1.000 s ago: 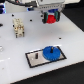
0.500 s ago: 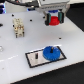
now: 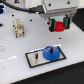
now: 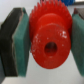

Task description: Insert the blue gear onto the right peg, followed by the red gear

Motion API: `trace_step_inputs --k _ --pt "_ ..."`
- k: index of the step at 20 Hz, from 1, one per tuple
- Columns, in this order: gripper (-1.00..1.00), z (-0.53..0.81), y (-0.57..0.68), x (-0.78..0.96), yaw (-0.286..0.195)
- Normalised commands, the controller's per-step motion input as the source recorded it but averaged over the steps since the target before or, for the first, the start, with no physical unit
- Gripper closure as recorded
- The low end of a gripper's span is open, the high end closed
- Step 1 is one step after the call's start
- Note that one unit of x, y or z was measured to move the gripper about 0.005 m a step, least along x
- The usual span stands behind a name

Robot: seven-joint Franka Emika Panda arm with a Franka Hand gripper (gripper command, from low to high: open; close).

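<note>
End effector (image 3: 59,25): raised over far right of counter (image 3: 15,50), clamped on red gear (image 4: 48,41) | blue gear (image 3: 50,53): seated on plate (image 3: 34,58), near centre

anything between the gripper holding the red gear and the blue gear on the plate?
No. Exterior view: only bare white table shows between the gripper, holding the red gear, and the blue gear.

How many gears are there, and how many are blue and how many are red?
Blue gears: 1, the blue gear on the grey plate.
Red gears: 1, the red gear held in the gripper.
Total: 2 gears.
</note>
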Motion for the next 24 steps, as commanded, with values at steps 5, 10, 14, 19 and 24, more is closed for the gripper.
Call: trace_step_inputs --k 5,10,14,19,24 --pt "1.00 0.14 -0.18 0.77 0.000" --pt "1.00 0.03 -0.16 0.67 0.000" --pt "1.00 0.01 -0.14 0.50 0.000" --pt "1.00 -0.07 -0.10 0.26 0.000" --pt "1.00 -0.13 -0.10 0.09 0.000"
